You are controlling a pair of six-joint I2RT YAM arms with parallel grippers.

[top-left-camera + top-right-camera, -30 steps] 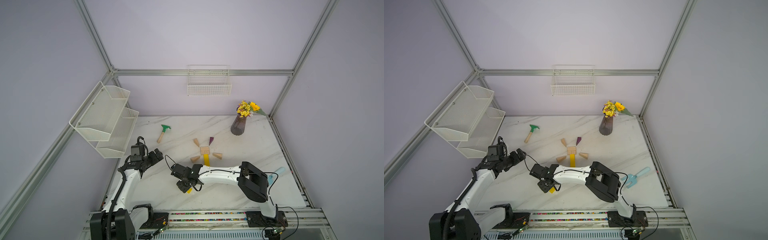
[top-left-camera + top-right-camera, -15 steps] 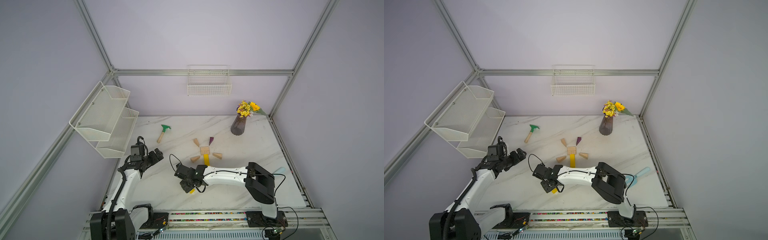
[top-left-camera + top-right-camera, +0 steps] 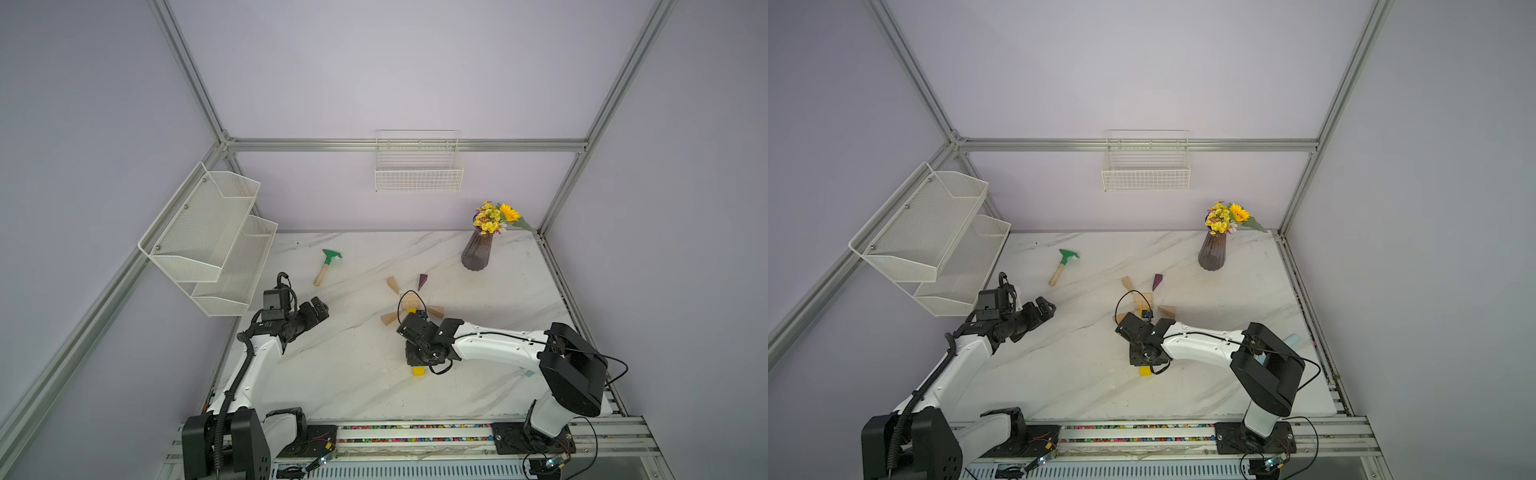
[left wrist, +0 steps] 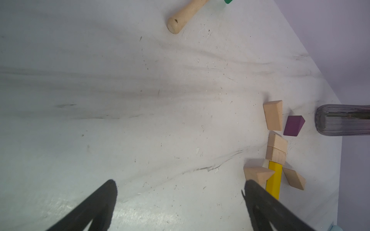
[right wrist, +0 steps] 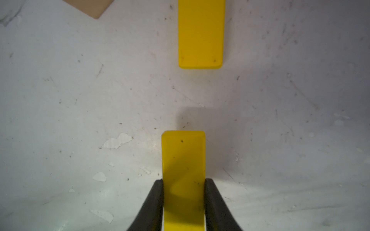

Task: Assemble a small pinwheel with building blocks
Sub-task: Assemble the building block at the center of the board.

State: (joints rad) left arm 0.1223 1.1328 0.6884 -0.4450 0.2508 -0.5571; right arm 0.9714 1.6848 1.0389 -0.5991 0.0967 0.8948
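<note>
Shows the right pincer (image 3: 1144, 360) down at the marble tabletop (image 3: 1204, 386), the end of a yellow bar (image 3: 1145, 371) poking out beneath it. Just behind, has tan wedges (image 3: 1126, 283) and a purple wedge (image 3: 1157, 281) spread around a tan block (image 3: 1144, 299). Leaves the left pincer (image 3: 1045, 308) hanging jaws apart, well clear of them.

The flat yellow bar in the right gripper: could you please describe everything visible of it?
The flat yellow bar is smooth and glossy, with rounded corners and a few dark specks. The right gripper is shut on its long edges, one black finger each side. Its free end points at a second yellow bar, a gap apart and slightly offset. Its other end shows beside the gripper in a top view.
</note>
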